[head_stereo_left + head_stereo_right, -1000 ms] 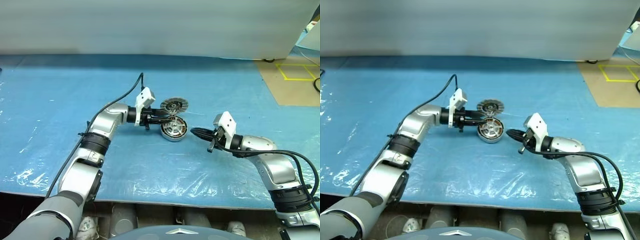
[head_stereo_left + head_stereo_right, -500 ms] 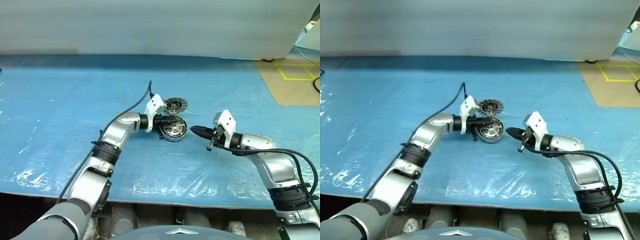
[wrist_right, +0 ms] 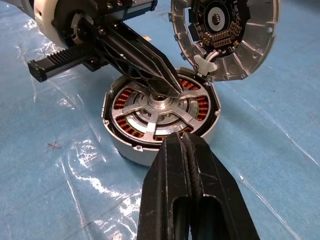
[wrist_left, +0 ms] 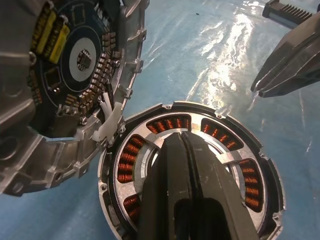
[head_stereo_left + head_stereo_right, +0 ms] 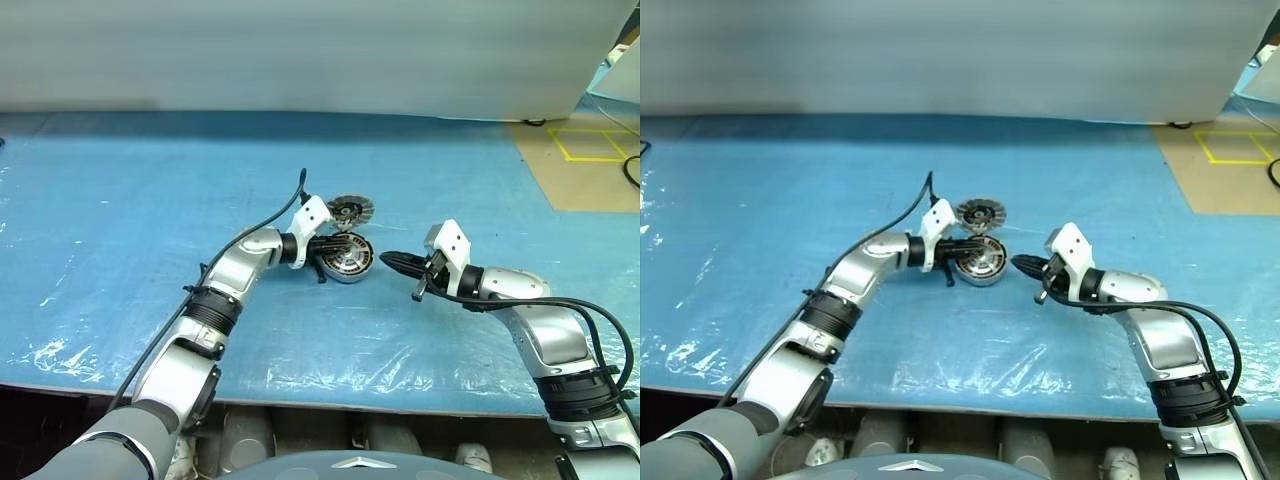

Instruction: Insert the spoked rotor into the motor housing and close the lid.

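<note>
Since the earlier frame my left gripper [image 3: 167, 82] had swung over the motor housing [image 3: 161, 112], clenched empty on the seated spoked rotor [image 3: 155, 106]; right gripper [image 5: 392, 262] likewise clenched; pressing off-centre could tip it, lid [image 3: 225, 36] open.

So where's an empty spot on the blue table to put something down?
Lots of bare blue sheet lies left of the left gripper and along the far wall. It is crowded in the middle, where the motor housing, its open lid and the right gripper bunch together.
</note>
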You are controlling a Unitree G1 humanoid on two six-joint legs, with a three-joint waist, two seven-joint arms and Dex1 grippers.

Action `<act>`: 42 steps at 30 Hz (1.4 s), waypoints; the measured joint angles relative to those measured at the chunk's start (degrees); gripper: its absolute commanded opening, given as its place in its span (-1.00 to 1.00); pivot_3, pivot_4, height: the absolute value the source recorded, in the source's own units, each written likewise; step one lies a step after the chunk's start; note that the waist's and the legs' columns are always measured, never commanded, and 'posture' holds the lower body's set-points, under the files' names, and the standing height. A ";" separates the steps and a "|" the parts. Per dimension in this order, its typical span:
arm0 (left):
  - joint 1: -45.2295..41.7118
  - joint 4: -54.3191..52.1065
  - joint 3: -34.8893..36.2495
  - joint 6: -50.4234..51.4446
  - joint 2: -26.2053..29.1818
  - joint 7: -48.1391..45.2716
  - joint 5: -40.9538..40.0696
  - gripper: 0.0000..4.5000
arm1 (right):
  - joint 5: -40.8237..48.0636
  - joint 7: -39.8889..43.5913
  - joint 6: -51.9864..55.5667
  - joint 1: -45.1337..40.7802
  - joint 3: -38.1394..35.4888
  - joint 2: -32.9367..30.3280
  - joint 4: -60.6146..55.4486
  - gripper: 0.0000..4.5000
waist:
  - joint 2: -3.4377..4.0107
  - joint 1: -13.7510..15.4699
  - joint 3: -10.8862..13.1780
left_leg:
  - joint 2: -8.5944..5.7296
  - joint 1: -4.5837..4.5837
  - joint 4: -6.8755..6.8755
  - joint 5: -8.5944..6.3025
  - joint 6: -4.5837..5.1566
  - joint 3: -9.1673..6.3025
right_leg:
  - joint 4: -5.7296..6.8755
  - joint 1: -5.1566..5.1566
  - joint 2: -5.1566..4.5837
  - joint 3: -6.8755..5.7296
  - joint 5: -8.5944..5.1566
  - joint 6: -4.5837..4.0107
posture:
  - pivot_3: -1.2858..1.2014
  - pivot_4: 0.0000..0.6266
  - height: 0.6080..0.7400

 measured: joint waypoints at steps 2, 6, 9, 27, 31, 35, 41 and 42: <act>2.22 -2.75 0.00 1.97 0.46 -3.86 -2.82 -0.99 | -0.13 0.01 -0.14 0.00 0.00 0.01 0.07 -1.00 | 0.00 0.04 0.01 | 0.00 -0.14 -0.06 0.01 0.01 0.00 | -0.01 -0.17 0.00 -0.01 0.00 0.00 | 0.03 -0.52 1.00; 4.41 -8.77 1.18 7.12 1.37 -8.04 -9.26 -0.99 | -0.28 0.06 -0.64 -0.06 0.17 0.07 0.21 -1.00 | 0.02 0.14 0.03 | 0.02 -0.39 -0.05 0.02 0.02 0.00 | 0.02 -0.37 0.01 -0.08 0.01 0.00 | 0.03 -0.52 1.00; 4.97 -13.98 2.99 10.24 5.32 -9.11 -11.98 -0.99 | -0.29 0.08 -0.76 -0.08 0.40 0.07 0.73 -1.00 | 0.03 -0.15 0.03 | 0.02 -0.33 -0.06 0.01 0.02 0.01 | 0.02 -0.37 0.02 -0.03 0.00 -0.01 | 0.03 -0.52 1.00; -15.22 23.87 15.70 -14.49 6.15 2.42 -5.76 -0.99 | -0.60 1.01 -1.86 -1.89 1.00 0.05 3.05 -1.00 | 0.04 0.81 0.07 | -0.04 -0.46 0.09 0.03 0.01 -0.11 | 0.02 -0.31 0.01 -0.09 0.16 0.26 | 0.03 -0.52 1.00; -22.71 35.92 15.40 -21.47 1.89 2.78 -2.62 -0.99 | -0.60 0.62 -1.77 -1.45 0.88 -0.03 2.75 -1.00 | 0.02 0.98 0.08 | -0.05 -0.46 0.07 0.03 0.00 -0.16 | 0.05 -0.31 0.02 -0.13 0.18 0.29 | 0.03 -0.52 1.00; -27.12 43.68 14.50 -24.12 -2.11 0.37 -0.01 -0.99 | -0.51 -0.02 -0.80 0.07 0.77 -0.19 0.80 -1.00 | 0.01 1.36 0.08 | -0.06 -0.53 0.06 0.03 0.00 -0.28 | 0.04 -0.31 0.01 -0.25 0.19 0.31 | 0.03 -0.52 1.00; -28.43 47.39 13.29 -23.24 -6.42 -12.16 1.28 -0.99 | -0.28 -1.40 0.92 2.28 -0.06 -0.48 -1.91 -1.00 | 0.00 1.72 0.09 | -0.06 -0.60 0.06 0.03 -0.01 -0.43 | 0.07 -0.31 -0.02 -0.39 0.20 0.31 | 0.03 -0.52 1.00; -28.50 47.47 13.14 -22.76 -6.97 -15.14 1.36 -0.99 | -0.25 -1.70 1.21 2.66 -0.31 -0.48 -2.70 -1.00 | 0.00 1.73 0.09 | -0.06 -0.60 0.07 0.02 -0.01 -0.43 | 0.08 -0.31 -0.03 -0.39 0.20 0.31 | 0.03 -0.52 1.00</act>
